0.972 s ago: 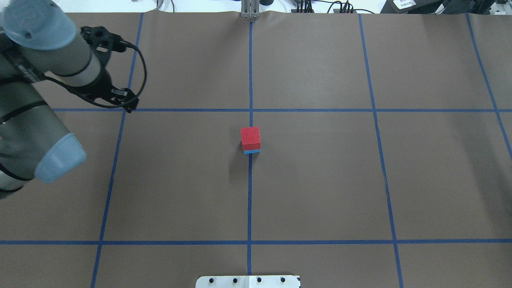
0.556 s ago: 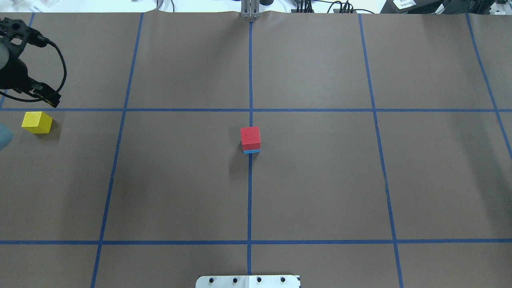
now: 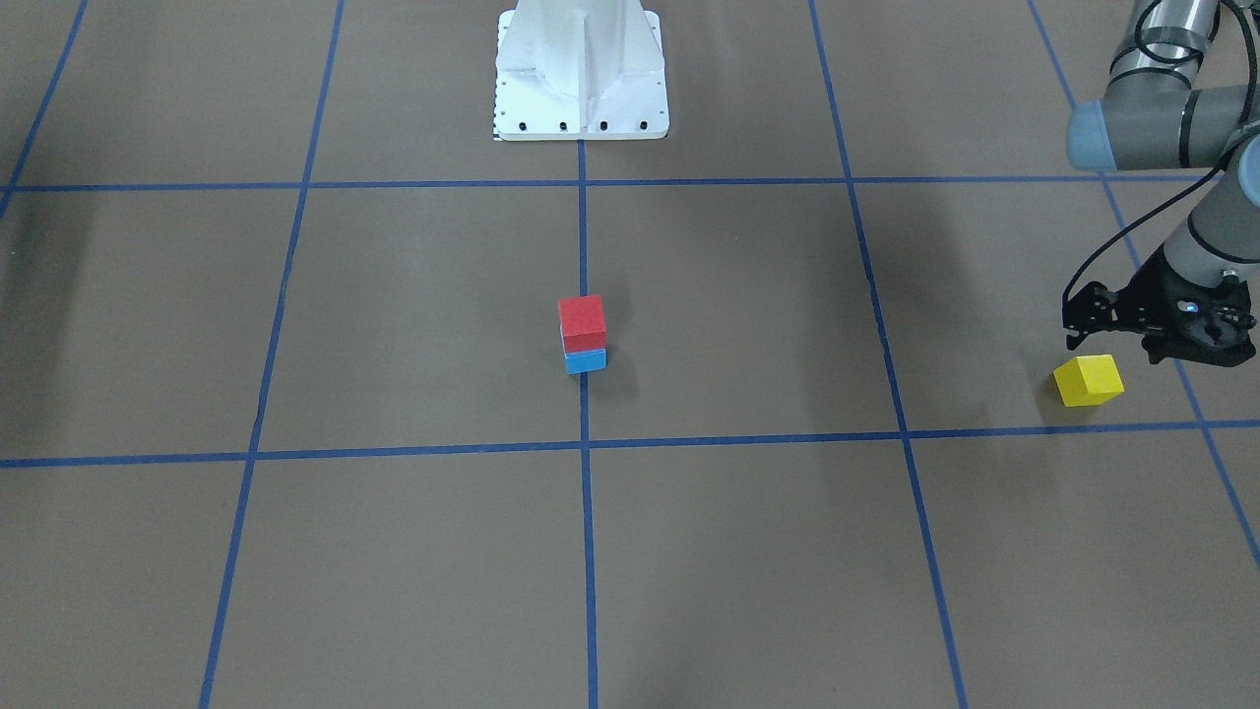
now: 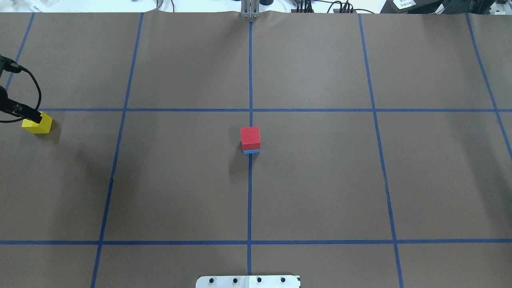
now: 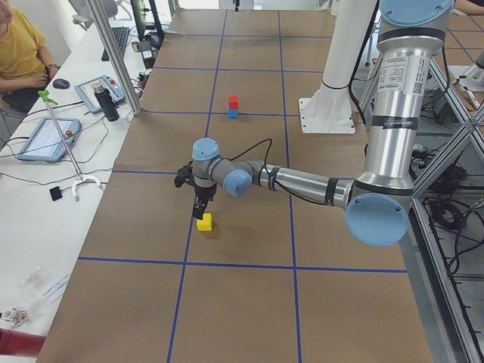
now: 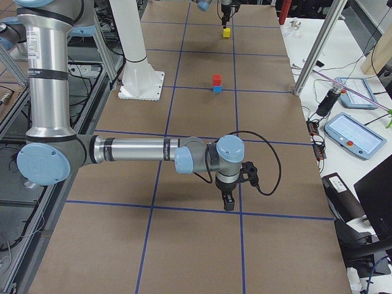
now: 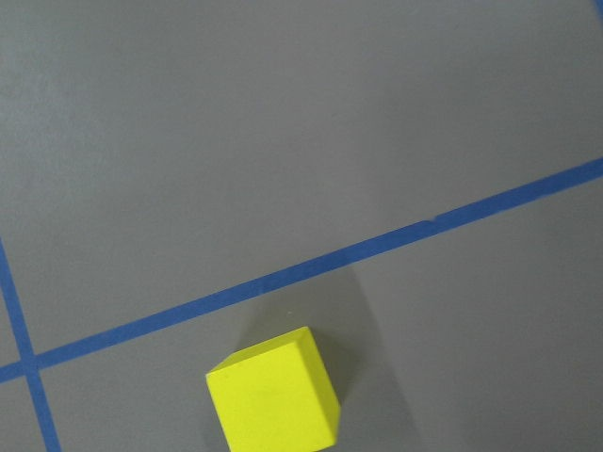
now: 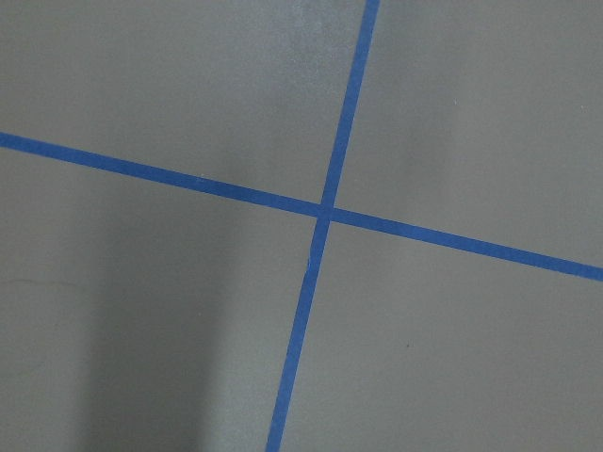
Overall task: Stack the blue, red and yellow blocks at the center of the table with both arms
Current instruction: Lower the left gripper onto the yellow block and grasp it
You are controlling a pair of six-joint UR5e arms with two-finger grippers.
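At nine o'clock on the desk (image 4: 180,192), the left tool (image 4: 32,116) has swung over the yellow block (image 4: 39,125); it is spread wide; a grasp is likely next.

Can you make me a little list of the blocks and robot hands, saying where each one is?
red block: on top of the blue block, at the table's center
blue block: bottom of the stack
yellow block: alone on the table, far out on the robot's left side
left gripper: close over the yellow block, not holding it; open
right gripper: low over a tape crossing, far from all blocks; open or shut unclear
left to do: yellow block onto the red block
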